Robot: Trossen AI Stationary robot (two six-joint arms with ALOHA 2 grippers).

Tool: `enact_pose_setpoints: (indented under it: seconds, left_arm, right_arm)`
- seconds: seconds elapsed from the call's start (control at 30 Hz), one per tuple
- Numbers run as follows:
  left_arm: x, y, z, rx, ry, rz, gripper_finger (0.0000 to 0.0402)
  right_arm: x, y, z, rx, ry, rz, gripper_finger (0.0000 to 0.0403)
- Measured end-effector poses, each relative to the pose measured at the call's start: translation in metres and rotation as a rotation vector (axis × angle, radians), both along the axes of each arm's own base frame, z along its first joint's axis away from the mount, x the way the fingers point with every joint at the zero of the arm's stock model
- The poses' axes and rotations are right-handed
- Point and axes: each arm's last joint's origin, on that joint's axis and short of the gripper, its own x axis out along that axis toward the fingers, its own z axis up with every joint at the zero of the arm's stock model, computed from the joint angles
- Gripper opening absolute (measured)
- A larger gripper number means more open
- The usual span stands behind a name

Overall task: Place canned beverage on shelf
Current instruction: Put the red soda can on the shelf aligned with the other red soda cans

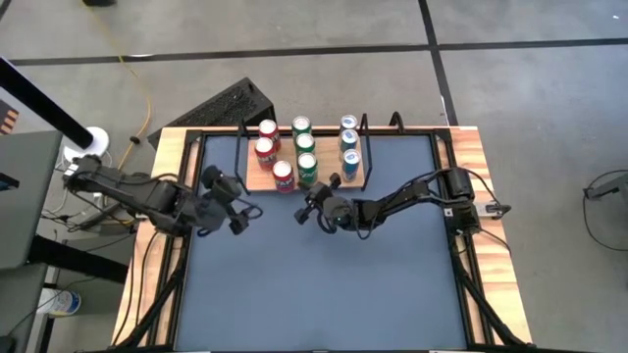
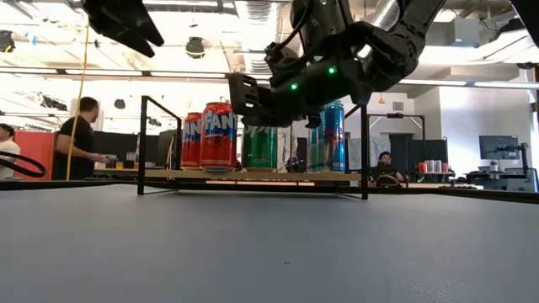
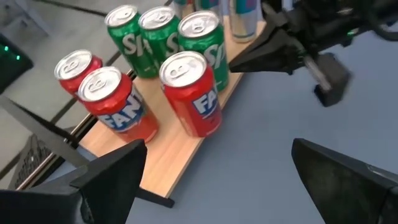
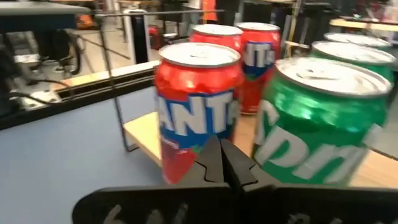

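The shelf (image 1: 257, 180) is a light-wood board with black wire ends at the table's far side. On it stand three red cans (image 1: 283, 175), three green cans (image 1: 307, 169) and three blue cans (image 1: 350, 159), all upright on their bases. My right gripper (image 1: 310, 204) is shut just in front of the shelf's near edge. It points at the gap between the nearest red can (image 4: 198, 106) and the nearest green can (image 4: 320, 118). My left gripper (image 1: 235, 208) is open, raised off the table left of the shelf's near corner, with nothing between its fingers (image 3: 109, 177). My right gripper's shut fingertips (image 3: 239, 60) come almost level from the table's near side and end right beside the nearest green can's wall (image 3: 217, 53). I cannot tell whether they touch it. The can stands upright on the shelf.
The dark blue-grey tabletop (image 1: 324, 284) stretches bare from the shelf to the near edge, inside a wooden border (image 1: 471, 176). A black crate (image 1: 231, 106) sits off the table's far left corner. People stand in the room behind (image 2: 84, 135).
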Motion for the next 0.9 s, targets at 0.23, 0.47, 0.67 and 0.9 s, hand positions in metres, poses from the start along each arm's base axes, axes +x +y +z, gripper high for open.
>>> enact_pose_setpoints:
  seconds: [0.23, 0.47, 0.67, 0.9]
  left_arm:
    - [-0.002, -0.008, 0.0, 0.027, -0.01, -0.025, 0.0391]
    - [-0.002, -0.011, 0.0, 0.03, -0.004, -0.038, 0.0391]
    - [-0.003, -0.012, -0.003, 0.035, 0.022, -0.056, 0.0391]
    - [-0.003, -0.012, -0.003, 0.061, 0.044, -0.069, 0.0391]
  right_arm:
    - [0.0, -0.006, 0.003, 0.025, -0.061, -0.04, 0.0]
    - [0.024, 0.0, -0.033, 0.011, -0.026, -0.029, 0.0]
    - [0.03, 0.013, -0.022, -0.068, 0.003, -0.08, 0.0]
    - [0.033, 0.001, -0.024, -0.08, 0.067, -0.113, 0.0]
